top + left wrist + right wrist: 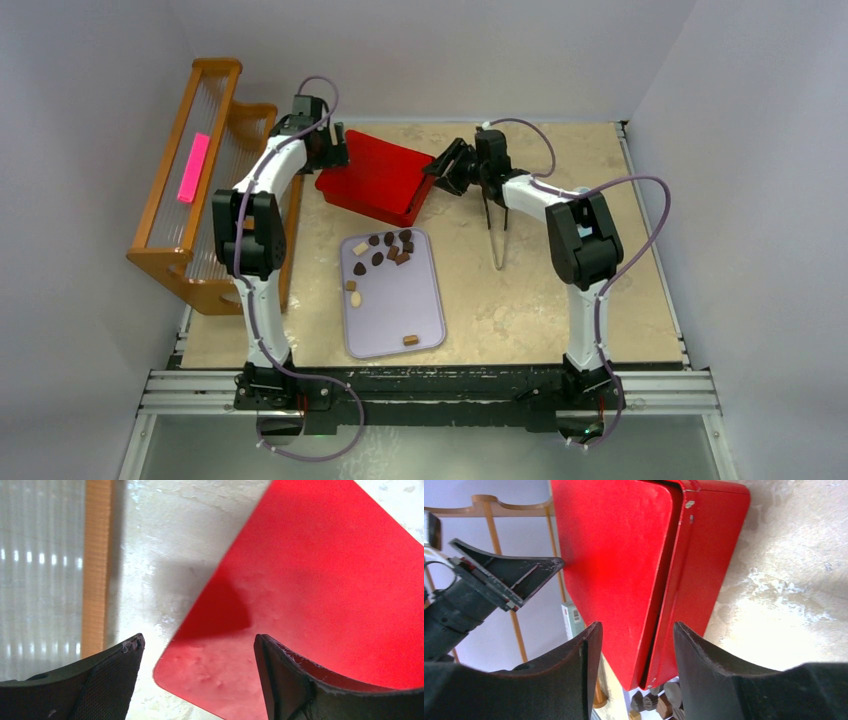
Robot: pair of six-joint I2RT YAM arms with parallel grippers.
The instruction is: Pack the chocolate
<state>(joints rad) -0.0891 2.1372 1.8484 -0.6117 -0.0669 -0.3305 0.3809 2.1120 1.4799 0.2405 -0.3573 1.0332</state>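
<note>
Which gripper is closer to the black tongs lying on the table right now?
Right. The right gripper is at the right edge of the red box, just beyond the tongs; the left gripper is at the box's left end.

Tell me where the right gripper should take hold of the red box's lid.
Probably the edge of the lid facing the right gripper, coming in from that side. The right wrist view shows a dark gap there between lid and base, and the open jaws straddle that edge.

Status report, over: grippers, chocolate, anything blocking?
Both open: left gripper, right gripper, at red box. All chocolate on tray, unpacked. In the way: lid on box.
</note>
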